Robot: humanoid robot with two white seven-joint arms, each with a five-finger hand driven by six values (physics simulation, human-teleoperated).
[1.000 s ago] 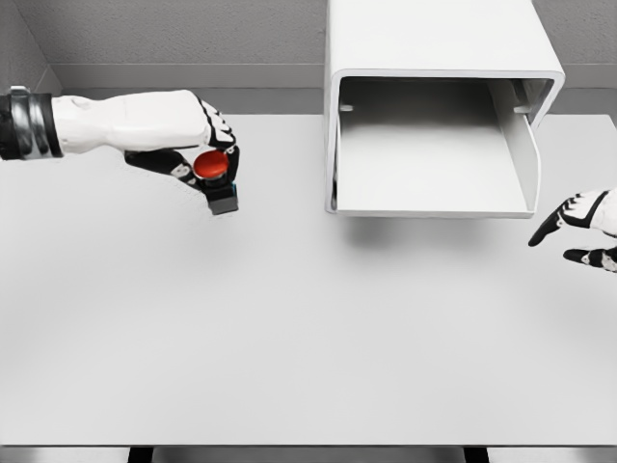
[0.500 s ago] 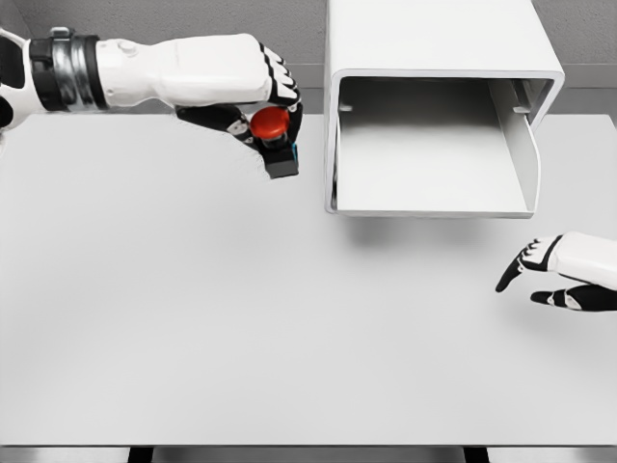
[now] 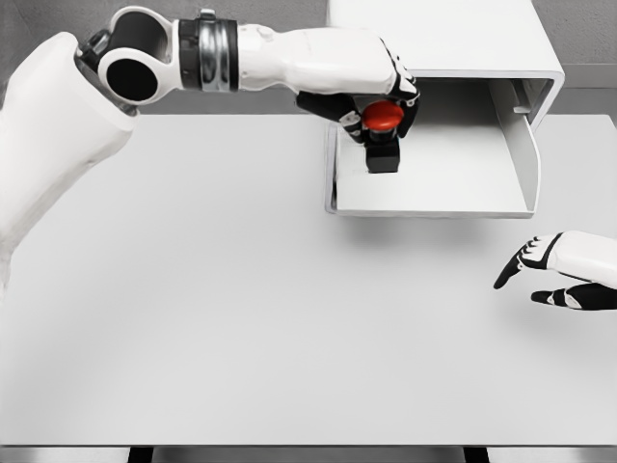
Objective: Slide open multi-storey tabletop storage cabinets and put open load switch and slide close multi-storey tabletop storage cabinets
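Since the earlier frames, the left hand has swung right across the table and now hangs over the left part of the pulled-out drawer, no longer out over bare tabletop. Its fingers are clamped on the load switch, whose red button faces the camera and whose dark body hangs below the knuckles, above the drawer floor and apparently not touching it.

To finish the placing well, I judge the hand should go a little further right and toward the front edge, away from the drawer's left wall, then lower until the dark body rests flat before letting go. Dropped from height, the switch could tip or bounce.

The white cabinet frames the drawer. Near the right edge, the right hand hovers above the table, fingers loose, holding nothing.
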